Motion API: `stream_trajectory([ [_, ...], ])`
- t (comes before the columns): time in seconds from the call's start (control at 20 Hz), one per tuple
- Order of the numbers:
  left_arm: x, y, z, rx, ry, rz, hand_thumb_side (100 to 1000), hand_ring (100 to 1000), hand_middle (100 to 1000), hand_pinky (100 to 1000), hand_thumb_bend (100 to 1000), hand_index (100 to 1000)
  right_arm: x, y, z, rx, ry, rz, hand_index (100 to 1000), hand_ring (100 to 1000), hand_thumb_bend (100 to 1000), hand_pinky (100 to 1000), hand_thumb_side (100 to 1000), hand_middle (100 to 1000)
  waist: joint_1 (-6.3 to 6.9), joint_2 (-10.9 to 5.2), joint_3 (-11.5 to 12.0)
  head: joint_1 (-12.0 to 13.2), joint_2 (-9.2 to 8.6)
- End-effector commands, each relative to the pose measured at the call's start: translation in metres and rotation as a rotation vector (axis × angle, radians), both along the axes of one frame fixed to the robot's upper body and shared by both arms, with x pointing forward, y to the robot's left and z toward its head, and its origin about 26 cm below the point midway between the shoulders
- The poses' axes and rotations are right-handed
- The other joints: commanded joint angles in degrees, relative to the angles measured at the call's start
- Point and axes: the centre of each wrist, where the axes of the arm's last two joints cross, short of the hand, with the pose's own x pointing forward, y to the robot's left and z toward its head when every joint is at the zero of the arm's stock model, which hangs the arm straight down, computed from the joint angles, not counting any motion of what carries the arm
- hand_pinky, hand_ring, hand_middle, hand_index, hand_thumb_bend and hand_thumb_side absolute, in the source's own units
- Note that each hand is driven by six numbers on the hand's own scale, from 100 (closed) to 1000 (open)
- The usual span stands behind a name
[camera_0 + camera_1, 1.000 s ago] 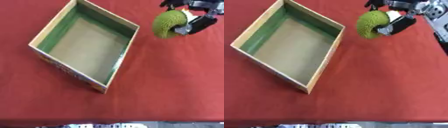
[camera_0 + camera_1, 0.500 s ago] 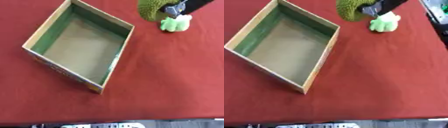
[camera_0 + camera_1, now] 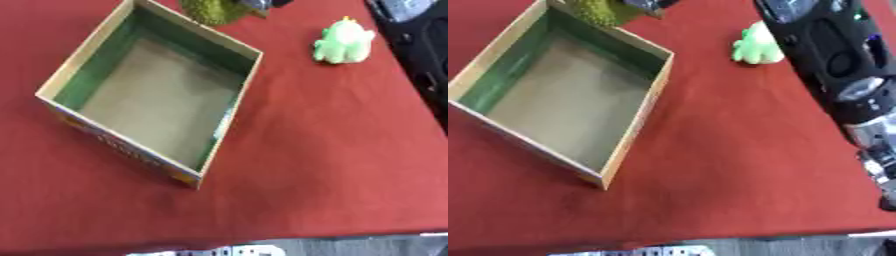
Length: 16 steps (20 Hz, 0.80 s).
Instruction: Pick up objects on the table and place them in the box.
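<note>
Box (image 3: 66, 72) first, since you are working toward it: it sits open on the left of the red table (image 3: 332, 150), tilted askew, and its tan floor is bare. At its far corner, right at the top edge of the view, is the rough olive-green object (image 3: 213, 11) you are carrying. A second ago it hung well to the right of the box; now it has come across to the far rim, partly over the wall. Whether it is clear of that wall or touching it you cannot tell from here. My reading is that the carry is nearly done and what remains is to get it past the rim and over the floor before you let go.

Your right hand (image 3: 260, 5) shows only as a dark sliver beside the object at the top edge. It appears to have hold of the object, but how far the fingers are closed is not visible. Farther right, the pale green toy (image 3: 344, 41) lies on the cloth, well apart from the box, waiting its turn. The right arm (image 3: 833, 55) crosses the right side of the right eye view.
</note>
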Motion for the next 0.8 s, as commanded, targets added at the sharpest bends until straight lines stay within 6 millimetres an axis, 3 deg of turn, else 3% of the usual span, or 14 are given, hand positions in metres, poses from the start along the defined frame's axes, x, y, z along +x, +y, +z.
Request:
stream_trajectory([
  [0.05,-0.004,-0.004,0.011,0.008,-0.074,-0.032,565,779,698,825,262,871,0.006,0.021,-0.001,-0.014,-0.033,-0.006,596,820,100,805,203,345,-0.5,-2.03,0.4,-1.0,0.3],
  [0.2,-0.003,-0.007,0.012,0.016,-0.087,-0.05,567,780,698,826,261,871,0.013,0.047,-0.017,-0.019,-0.02,-0.004,597,829,100,812,200,342,-0.45,-1.82,0.9,-1.5,-0.09],
  [0.25,-0.003,-0.008,0.012,0.019,-0.089,-0.056,559,780,698,826,272,870,0.015,0.055,-0.023,-0.015,-0.013,-0.005,601,831,100,813,134,346,-0.41,-1.74,1.0,-1.6,-0.38],
  [0.3,-0.003,-0.009,0.012,0.023,-0.09,-0.061,567,780,698,826,259,870,0.017,0.061,-0.028,-0.013,-0.011,-0.012,604,832,100,814,200,349,-0.38,-1.68,1.1,-1.6,-0.61],
  [0.45,-0.003,-0.012,0.012,0.035,-0.091,-0.076,569,780,698,826,257,870,0.027,0.076,-0.049,-0.014,0.007,-0.06,614,840,100,816,202,359,-0.34,-1.6,1.3,-1.7,-1.1],
  [0.5,-0.003,-0.012,0.012,0.038,-0.091,-0.081,569,780,696,827,257,870,0.03,0.08,-0.056,-0.018,0.008,-0.074,616,842,100,818,100,359,-0.34,-1.59,1.4,-1.8,-1.2],
  [0.55,-0.002,-0.013,0.012,0.042,-0.092,-0.086,570,780,698,827,256,870,0.033,0.082,-0.062,-0.023,0.012,-0.084,618,844,100,818,203,363,-0.36,-1.58,1.5,-1.9,-1.28],
  [0.8,-0.002,-0.014,0.013,0.057,-0.087,-0.1,576,779,697,827,250,869,0.043,0.087,-0.089,-0.066,0.023,-0.112,639,855,100,823,209,389,-0.52,-1.58,1.7,-1.7,-1.46],
])
